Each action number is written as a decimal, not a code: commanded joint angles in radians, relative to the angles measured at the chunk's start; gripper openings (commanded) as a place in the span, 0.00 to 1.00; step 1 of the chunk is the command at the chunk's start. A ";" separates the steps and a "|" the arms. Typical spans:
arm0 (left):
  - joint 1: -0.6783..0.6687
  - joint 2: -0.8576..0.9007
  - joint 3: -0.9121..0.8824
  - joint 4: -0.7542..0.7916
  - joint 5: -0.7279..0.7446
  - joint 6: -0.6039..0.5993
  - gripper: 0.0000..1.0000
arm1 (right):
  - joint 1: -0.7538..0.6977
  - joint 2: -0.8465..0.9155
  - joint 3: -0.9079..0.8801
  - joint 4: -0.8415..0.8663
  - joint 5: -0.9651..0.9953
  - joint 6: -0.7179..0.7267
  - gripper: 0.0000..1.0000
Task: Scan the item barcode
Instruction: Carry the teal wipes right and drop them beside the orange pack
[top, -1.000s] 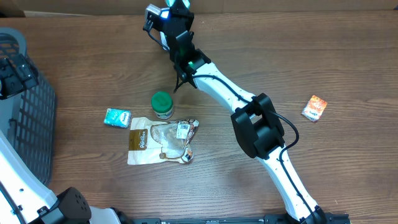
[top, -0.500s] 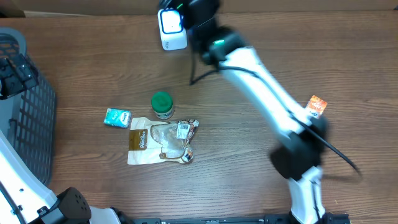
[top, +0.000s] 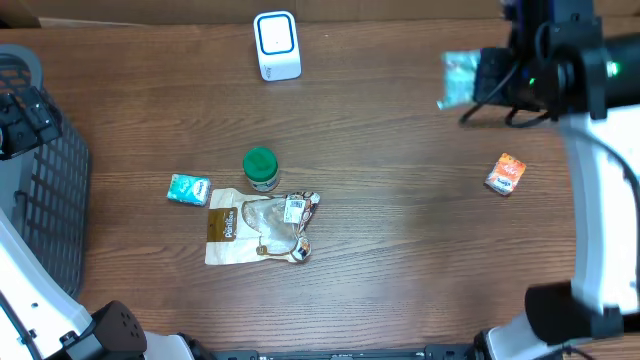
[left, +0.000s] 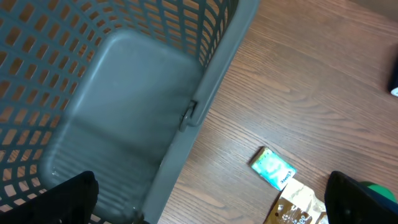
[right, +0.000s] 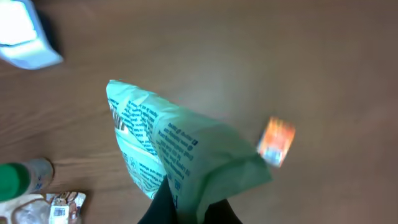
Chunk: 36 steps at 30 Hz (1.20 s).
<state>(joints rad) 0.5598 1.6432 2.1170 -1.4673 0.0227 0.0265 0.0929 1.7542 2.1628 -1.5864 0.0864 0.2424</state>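
- Pale-green packet (right: 180, 149) — pinched at its lower edge by the right fingers (right: 158, 210) — hangs above the right rear of the worktop (top: 380, 260), well apart from the white scanner (top: 277, 45).
- Over the grey basket (left: 124, 112), the left fingers (left: 71, 196) stand spread wide.

Print on the green packet (right: 177, 152) and the brown pouch (top: 228, 226) too blurred for reading.

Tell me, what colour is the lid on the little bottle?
The lid is green, seen best in the overhead view.
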 joint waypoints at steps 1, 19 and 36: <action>0.001 0.004 0.012 0.002 -0.003 0.012 1.00 | -0.095 0.032 -0.123 0.011 -0.122 0.095 0.04; 0.001 0.004 0.012 0.002 -0.003 0.011 0.99 | -0.323 0.033 -0.834 0.573 -0.166 0.095 0.04; 0.001 0.004 0.012 0.002 -0.004 0.011 1.00 | -0.449 0.032 -0.602 0.295 -0.164 0.090 0.40</action>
<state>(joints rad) 0.5598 1.6436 2.1170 -1.4666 0.0223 0.0265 -0.3504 1.8076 1.4231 -1.2381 -0.0734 0.3378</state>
